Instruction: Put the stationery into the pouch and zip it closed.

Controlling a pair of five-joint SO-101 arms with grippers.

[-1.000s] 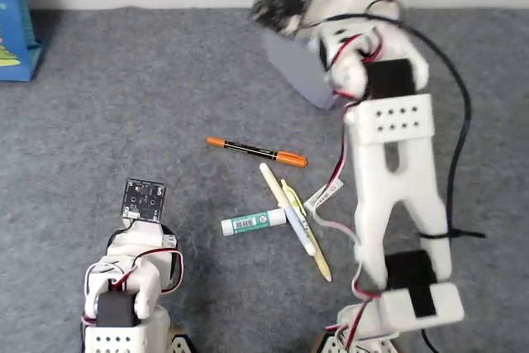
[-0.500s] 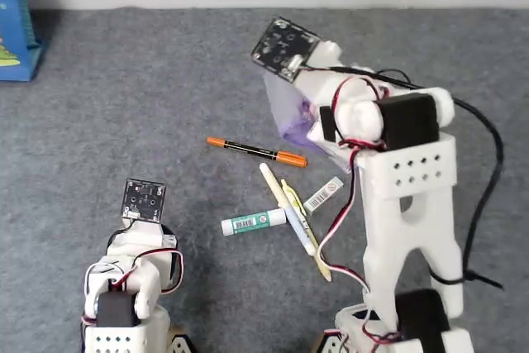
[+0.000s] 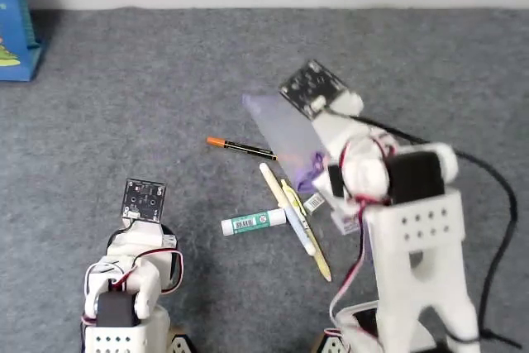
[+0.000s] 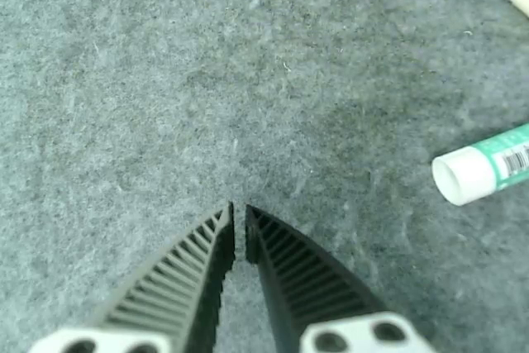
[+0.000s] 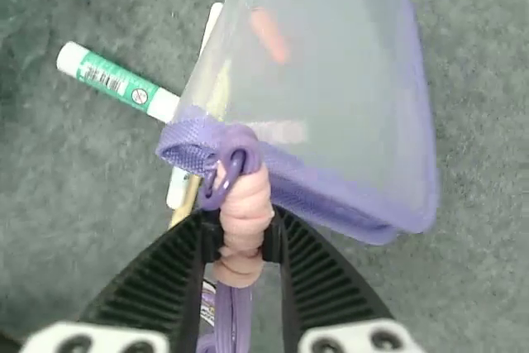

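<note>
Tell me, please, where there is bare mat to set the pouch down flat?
Free: the wide grey mat between the blue box and the orange pen, and the far strip beyond the pouch. Crowded: the middle, where pens and the glue stick cluster beside the pouch in the right gripper.

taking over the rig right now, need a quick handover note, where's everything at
Left gripper: shut, empty, over bare carpet near the glue stick.
Right gripper: shut on the pink pull tab of the pouch, held above the pens.
Orange-capped pen, white pen, yellow pen, glue stick and a small labelled piece lie on the carpet.
Done: pouch picked up.
Left: load everything, zip closed.
</note>
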